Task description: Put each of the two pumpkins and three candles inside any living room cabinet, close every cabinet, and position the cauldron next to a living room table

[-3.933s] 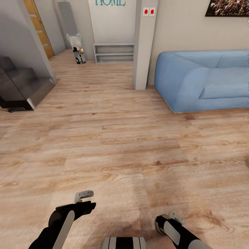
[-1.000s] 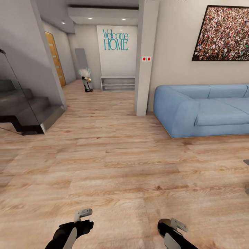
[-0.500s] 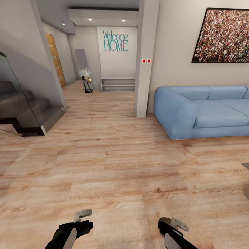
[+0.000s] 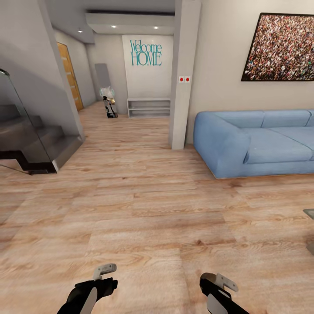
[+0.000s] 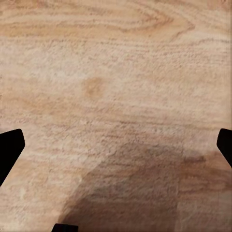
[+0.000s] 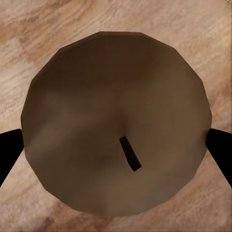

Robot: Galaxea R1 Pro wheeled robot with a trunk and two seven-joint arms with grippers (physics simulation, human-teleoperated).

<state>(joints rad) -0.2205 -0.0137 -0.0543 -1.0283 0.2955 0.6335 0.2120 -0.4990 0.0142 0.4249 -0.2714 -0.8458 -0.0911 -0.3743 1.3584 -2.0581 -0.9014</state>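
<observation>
In the right wrist view a candle (image 6: pixel 87 96) shows end-on as a round brownish disc with a small dark wick. It sits between the dark fingertips (image 6: pixel 9 150) of my right gripper (image 6: pixel 116 145), which is shut on it. My right gripper (image 4: pixel 218 281) hangs low over the plank floor. My left gripper (image 4: pixel 104 270) is also low over the floor. Its fingertips (image 5: pixel 9 147) stand wide apart with bare wood floor between them, so it is open. A grey slab corner (image 4: pixel 310 213) at the right border may be the table. Pumpkins, cauldron and cabinet are out of view.
A blue sofa (image 4: pixel 257 141) stands at the right under a large picture. A grey pillar (image 4: pixel 183 87) rises beside it. Dark stairs with a glass rail (image 4: pixel 30 144) are at the left. Down the hallway stand a white open shelf (image 4: pixel 148 106) and a small figure (image 4: pixel 108 102). Open wood floor lies ahead.
The whole picture has shifted: the camera has tilted up since 3.9 s ago, bringing the wall picture and ceiling into view, and drifted slightly since. Both arms keep their pose.
</observation>
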